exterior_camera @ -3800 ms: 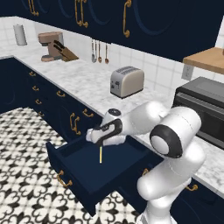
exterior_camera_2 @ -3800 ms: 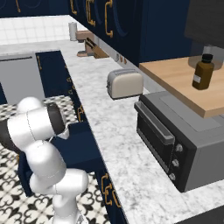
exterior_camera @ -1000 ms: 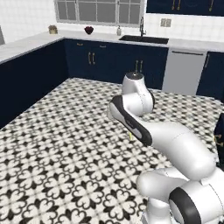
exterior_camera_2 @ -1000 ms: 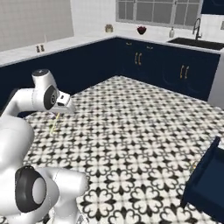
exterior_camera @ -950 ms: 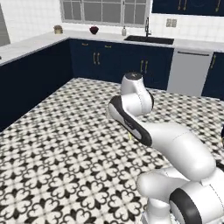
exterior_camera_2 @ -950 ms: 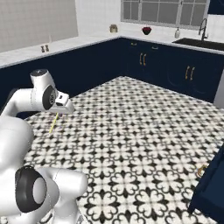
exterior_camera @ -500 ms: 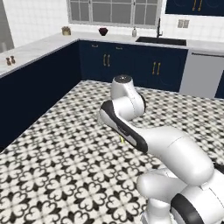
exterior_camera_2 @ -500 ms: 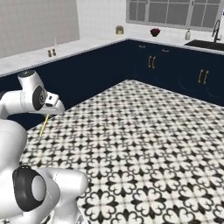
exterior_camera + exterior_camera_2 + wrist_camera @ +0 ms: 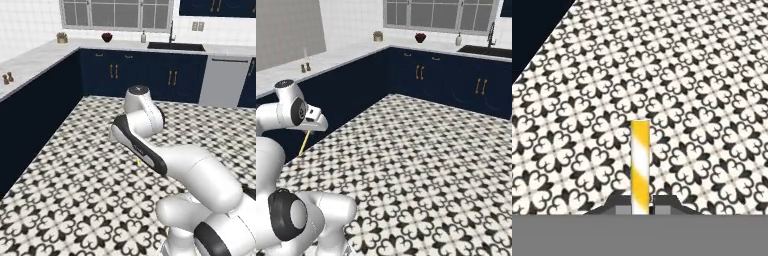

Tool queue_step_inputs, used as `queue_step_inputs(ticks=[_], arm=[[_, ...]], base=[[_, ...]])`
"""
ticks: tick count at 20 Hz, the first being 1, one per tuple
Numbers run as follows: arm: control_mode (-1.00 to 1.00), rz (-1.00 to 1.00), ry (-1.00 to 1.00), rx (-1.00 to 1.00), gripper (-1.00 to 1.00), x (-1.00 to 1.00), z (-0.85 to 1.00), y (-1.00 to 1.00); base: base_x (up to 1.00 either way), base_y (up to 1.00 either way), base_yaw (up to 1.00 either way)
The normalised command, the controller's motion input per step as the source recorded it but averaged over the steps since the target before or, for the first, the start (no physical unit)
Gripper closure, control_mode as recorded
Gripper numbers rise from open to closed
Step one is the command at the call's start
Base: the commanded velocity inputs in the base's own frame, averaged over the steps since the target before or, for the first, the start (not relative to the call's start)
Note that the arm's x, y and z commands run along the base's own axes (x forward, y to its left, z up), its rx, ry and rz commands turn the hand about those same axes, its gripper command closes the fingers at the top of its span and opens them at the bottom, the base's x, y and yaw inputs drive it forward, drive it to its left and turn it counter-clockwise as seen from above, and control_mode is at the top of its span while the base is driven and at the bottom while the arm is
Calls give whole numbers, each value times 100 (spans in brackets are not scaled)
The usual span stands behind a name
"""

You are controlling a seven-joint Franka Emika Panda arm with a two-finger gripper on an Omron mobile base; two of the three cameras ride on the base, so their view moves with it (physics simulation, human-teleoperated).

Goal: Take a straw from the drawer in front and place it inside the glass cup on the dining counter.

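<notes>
In the hand view the straw, yellow with white stripes, stands straight up between the two dark fingertips, and my gripper is shut on its lower end. In the right base view the straw hangs slanted below the gripper, over the floor beside a navy cabinet run. Behind the arm in the left base view, a small yellow bit of the straw peeks out. The drawer is out of view; the glass cup is faintly visible on the dining counter at the left.
Black-and-white patterned floor tiles spread wide ahead. Navy base cabinets with a marble worktop line the left and far walls. A sink faucet, a dishwasher and two small shakers stand along them.
The whole picture has shifted: the base has turned away from the open drawer and toaster toward the open floor and corner cabinets. The straw stays held in the gripper.
</notes>
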Motion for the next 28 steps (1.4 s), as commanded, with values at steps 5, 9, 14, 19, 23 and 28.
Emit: queue_step_inputs(ticks=[5,9,14,19,23,28], arm=[[100,0,0,0,100,0,0,0],[100,0,0,0,100,0,0,0],[100,0,0,0,100,0,0,0],[100,0,0,0,100,0,0,0],[100,0,0,0,100,0,0,0],[100,0,0,0,100,0,0,0]], base=[[0,100,-27],[0,100,-25],[-3,100,-25],[-23,100,-20],[-40,100,-14],[-37,100,-13]])
